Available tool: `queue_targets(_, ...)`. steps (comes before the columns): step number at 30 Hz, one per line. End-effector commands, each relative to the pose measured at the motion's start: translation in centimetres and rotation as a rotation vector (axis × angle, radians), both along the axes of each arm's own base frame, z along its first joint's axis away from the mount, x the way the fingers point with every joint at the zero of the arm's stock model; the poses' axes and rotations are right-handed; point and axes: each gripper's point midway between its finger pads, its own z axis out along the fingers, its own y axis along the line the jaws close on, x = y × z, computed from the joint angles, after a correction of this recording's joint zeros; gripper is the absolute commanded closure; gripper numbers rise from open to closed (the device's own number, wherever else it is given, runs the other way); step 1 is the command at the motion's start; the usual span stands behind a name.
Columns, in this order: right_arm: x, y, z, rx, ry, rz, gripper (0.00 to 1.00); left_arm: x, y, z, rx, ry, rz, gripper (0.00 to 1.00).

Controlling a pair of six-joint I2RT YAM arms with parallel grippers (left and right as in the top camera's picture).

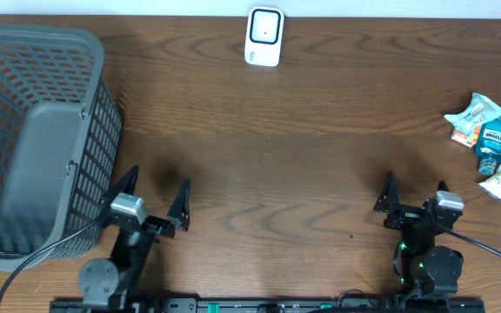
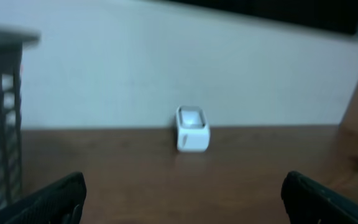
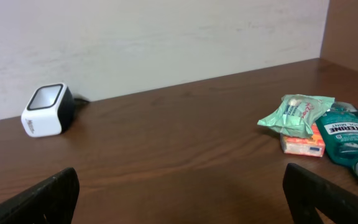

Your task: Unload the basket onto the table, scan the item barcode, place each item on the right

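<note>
Finds left gripper [image 1: 158, 183] beside basket [image 1: 33, 130], jaws wide apart, empty. Finds right gripper [image 1: 416, 184] likewise spread, empty. Notes scanner [image 1: 264, 36] at far edge, mouthwash bottle [image 1: 495, 143] among packets [image 1: 477, 115].

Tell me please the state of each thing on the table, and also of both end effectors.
Basket, upright, nothing seen inside.
Scanner, standing at the far edge, untouched.
Bottle, lying on its side.
Green packet, lying flat, touching the box.
Box, lying flat beside the bottle.
Left end effector, open, empty.
Right end effector, open, empty.
</note>
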Motion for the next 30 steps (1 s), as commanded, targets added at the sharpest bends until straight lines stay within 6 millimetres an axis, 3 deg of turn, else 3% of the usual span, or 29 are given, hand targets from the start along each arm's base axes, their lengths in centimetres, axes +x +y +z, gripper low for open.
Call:
queue_targets(1, 0.0, -0.2, 0.0, -0.018, 0.002, -0.006, 0.01, 1.0, 1.5, -2.0, 0.005, 0.003, 0.092, 0.02)
queue_targets(6, 0.0, -0.2, 0.0, -0.018, 0.001, -0.006, 0.01, 1.7, 3.2, -4.6, 0.009, 0.072, 0.192, 0.02)
queue_targets(11, 0.0, -0.2, 0.0, -0.018, 0.001, -0.006, 0.01, 1.4, 3.6, -8.9, 0.043, 0.242, 0.217, 0.02)
queue_targets(30, 0.0, -0.2, 0.0, -0.018, 0.002, -0.006, 0.01, 1.5, 4.0, -8.8, -0.018, 0.252, 0.241, 0.02)
